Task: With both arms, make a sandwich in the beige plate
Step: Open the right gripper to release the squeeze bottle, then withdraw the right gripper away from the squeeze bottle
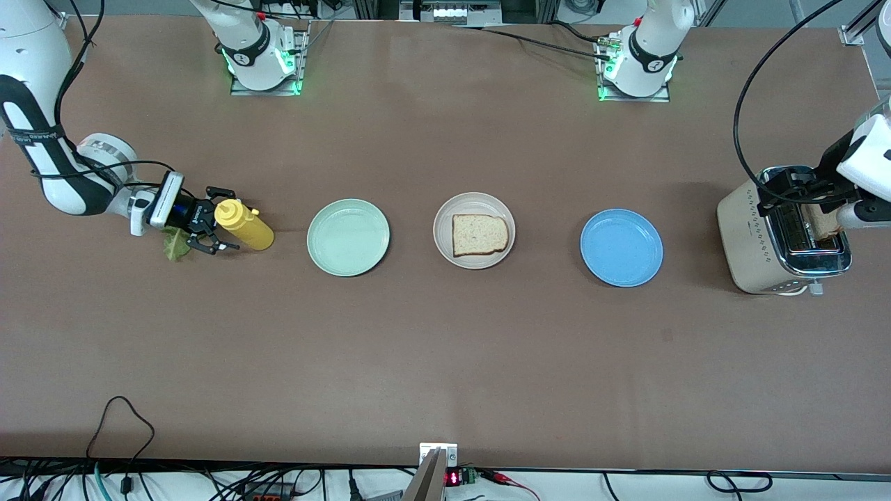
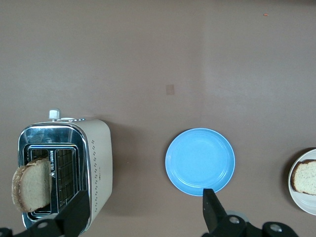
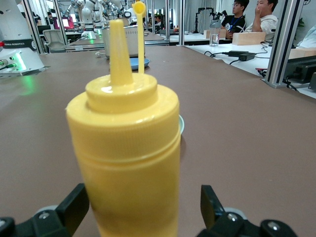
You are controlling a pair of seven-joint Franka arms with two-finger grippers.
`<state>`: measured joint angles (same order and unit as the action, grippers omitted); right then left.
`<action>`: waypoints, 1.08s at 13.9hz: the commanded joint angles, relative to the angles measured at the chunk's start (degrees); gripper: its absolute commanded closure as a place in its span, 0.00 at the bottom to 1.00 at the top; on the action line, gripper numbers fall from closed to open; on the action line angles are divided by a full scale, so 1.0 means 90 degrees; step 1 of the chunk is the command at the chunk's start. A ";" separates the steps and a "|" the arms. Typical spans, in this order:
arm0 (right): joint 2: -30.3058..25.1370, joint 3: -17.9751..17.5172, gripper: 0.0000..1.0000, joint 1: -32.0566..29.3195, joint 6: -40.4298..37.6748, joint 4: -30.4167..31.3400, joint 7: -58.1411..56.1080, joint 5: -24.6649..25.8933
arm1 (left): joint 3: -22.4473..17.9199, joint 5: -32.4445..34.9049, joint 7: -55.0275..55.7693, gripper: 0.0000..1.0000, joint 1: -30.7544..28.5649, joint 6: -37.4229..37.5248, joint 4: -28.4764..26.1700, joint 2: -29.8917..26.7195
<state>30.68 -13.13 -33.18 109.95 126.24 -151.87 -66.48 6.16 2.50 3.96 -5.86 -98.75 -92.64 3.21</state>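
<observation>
Beige plate (image 1: 474,230) mid-bench holds one toast slice (image 1: 479,234). Left gripper (image 2: 143,217) high between toaster (image 1: 783,240) and blue plate, fingers apart: shift sideways toward toaster, then drop onto 2nd slice (image 2: 32,184). Right gripper (image 1: 212,220) w/ fingers apart around mustard bottle (image 1: 243,224); lettuce (image 1: 175,245) probably just beside.

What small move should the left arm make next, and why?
Probably shift the open left gripper sideways toward the toaster, then lower it around the toast slice standing up out of the toaster and close. The beige plate holds only one slice.
</observation>
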 commanded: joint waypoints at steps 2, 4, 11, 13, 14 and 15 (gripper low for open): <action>-0.0011 -0.0074 0.00 -0.0706 -0.0136 -0.0052 -0.0020 0.0676 | 0.0039 0.0123 -0.0128 0.00 -0.0023 -0.0034 -0.0087 -0.0102; -0.0011 -0.0074 0.00 -0.0980 -0.0165 -0.0052 -0.0020 0.0998 | 0.0039 0.0123 -0.0127 0.00 -0.0014 -0.0034 -0.0087 -0.0102; -0.0703 0.0004 0.00 -0.1294 -0.0332 -0.0091 0.0914 0.1605 | 0.0078 0.0123 -0.0118 0.00 0.0006 -0.0024 -0.0087 -0.0112; -0.1025 0.0024 0.00 -0.1294 -0.0341 -0.0198 0.1743 0.1809 | 0.0087 0.0123 -0.0118 0.00 0.0006 -0.0024 -0.0087 -0.0112; -0.1201 0.0033 0.00 -0.1294 -0.0322 -0.0266 0.2270 0.2033 | 0.0087 0.0123 -0.0118 0.00 0.0006 -0.0024 -0.0087 -0.0112; -0.1376 0.0072 0.00 -0.1294 -0.0302 -0.0383 0.2875 0.2344 | 0.0087 0.0123 -0.0118 0.00 0.0006 -0.0024 -0.0087 -0.0112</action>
<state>22.39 -12.58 -44.09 108.00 123.42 -134.55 -49.44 6.61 2.50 3.92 -5.63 -98.75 -92.65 3.21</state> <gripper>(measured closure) 0.000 0.000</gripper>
